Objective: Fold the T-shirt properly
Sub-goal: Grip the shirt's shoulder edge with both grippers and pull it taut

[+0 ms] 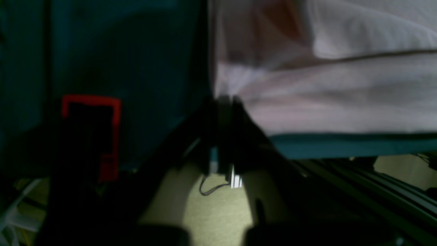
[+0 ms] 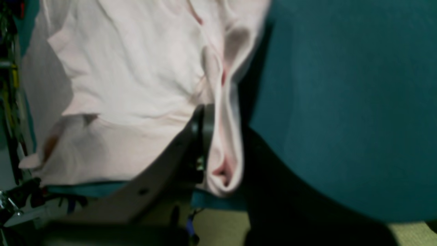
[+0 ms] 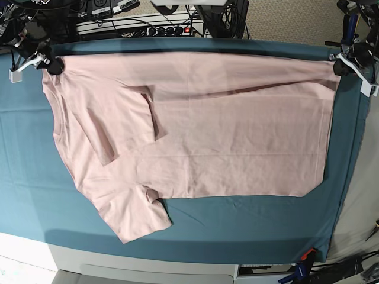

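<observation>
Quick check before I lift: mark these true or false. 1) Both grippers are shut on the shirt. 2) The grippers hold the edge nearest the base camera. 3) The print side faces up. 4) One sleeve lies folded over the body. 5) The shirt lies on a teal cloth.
1) True. The left gripper and right gripper are each shut on the T-shirt.
2) False. They hold the two corners of the far edge, by the table's back.
3) False. Only plain pink fabric shows in the base view; no lettering or print.
4) True. The sleeve lies folded inward on the body.
5) True. The cloth lies under it.
</observation>
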You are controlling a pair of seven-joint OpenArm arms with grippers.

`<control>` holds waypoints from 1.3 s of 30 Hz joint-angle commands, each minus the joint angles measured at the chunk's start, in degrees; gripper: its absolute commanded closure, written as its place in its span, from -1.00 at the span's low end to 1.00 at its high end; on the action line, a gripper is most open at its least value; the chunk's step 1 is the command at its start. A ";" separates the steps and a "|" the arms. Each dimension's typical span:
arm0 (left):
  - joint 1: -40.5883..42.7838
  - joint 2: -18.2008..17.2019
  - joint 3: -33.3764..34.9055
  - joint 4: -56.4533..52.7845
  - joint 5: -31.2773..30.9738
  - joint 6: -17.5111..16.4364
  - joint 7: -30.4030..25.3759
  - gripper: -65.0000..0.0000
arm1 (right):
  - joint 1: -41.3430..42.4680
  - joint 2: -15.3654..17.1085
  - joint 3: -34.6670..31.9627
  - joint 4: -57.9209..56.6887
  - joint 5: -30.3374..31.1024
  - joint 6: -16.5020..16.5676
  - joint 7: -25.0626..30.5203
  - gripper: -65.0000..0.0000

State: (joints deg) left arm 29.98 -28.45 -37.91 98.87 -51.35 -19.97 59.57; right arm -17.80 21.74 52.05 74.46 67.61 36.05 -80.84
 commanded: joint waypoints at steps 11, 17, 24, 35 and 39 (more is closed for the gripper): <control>2.69 -1.05 -0.90 0.76 -0.37 -0.68 0.07 1.00 | -3.80 1.77 0.55 0.55 0.50 0.13 0.84 1.00; 3.72 -0.52 -0.90 0.76 -0.35 -0.70 0.24 1.00 | -3.78 1.77 0.55 0.55 0.46 0.13 0.84 1.00; 3.50 -0.48 -0.90 0.76 -0.33 -1.14 -0.50 1.00 | -3.78 1.77 0.55 0.55 0.48 0.15 0.84 0.99; 3.52 -0.68 -0.92 3.43 2.58 -3.69 -0.70 0.29 | -2.64 2.71 3.48 0.61 3.30 2.47 0.84 0.23; 3.50 -1.16 -1.03 7.50 7.04 -2.99 -1.75 0.29 | -1.05 4.98 8.83 0.66 3.30 3.54 0.84 0.23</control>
State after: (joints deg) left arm 33.32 -28.45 -38.33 105.54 -43.88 -23.03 58.65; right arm -19.00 24.88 60.45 74.22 69.30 39.07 -81.03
